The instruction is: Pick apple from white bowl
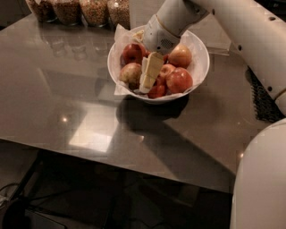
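The white bowl (199,67), lined with crumpled white paper, stands on the table and holds several apples. A large red apple (180,80) with an orange blush lies at the bowl's front right. Another red apple (133,53) lies at the back left and a paler one (130,73) at the front left. My gripper (147,87) reaches down into the middle of the bowl between the pale apple and the red ones. Its tips are low among the fruit, next to a small dark red apple (157,91). No apple is lifted.
The bowl sits on a glossy grey table (67,103). Glass jars (80,10) of grains line the back left edge. A dark mesh mat (263,100) lies at the right. My white arm (241,31) crosses above the bowl and my body (261,179) fills the lower right.
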Controlling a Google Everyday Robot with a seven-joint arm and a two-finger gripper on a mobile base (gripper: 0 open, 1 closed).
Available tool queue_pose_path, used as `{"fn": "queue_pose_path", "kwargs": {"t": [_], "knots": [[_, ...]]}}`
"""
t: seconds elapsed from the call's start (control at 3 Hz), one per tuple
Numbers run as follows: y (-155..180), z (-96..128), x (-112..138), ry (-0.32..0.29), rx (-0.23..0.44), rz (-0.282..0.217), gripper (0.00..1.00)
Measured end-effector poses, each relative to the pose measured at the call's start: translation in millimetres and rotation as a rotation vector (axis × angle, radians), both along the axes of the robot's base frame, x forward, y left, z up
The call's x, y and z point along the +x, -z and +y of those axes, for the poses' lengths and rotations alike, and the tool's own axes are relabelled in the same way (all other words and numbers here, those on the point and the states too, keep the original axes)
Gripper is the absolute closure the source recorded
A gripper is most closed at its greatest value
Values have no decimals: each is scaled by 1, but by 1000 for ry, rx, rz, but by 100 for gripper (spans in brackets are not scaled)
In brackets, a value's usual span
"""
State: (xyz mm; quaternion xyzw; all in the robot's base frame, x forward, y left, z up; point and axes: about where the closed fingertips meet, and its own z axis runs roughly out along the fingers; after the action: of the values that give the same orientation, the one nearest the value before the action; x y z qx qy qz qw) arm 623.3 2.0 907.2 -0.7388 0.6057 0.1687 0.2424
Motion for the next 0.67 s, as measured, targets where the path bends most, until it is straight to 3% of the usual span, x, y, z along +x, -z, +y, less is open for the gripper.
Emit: {"fn": "queue_pose_path", "kwargs": {"t": [0.33, 0.67], "knots": [[0, 0, 0, 0, 0, 0, 0], [0, 0, 0, 0, 0, 0, 19]]}}
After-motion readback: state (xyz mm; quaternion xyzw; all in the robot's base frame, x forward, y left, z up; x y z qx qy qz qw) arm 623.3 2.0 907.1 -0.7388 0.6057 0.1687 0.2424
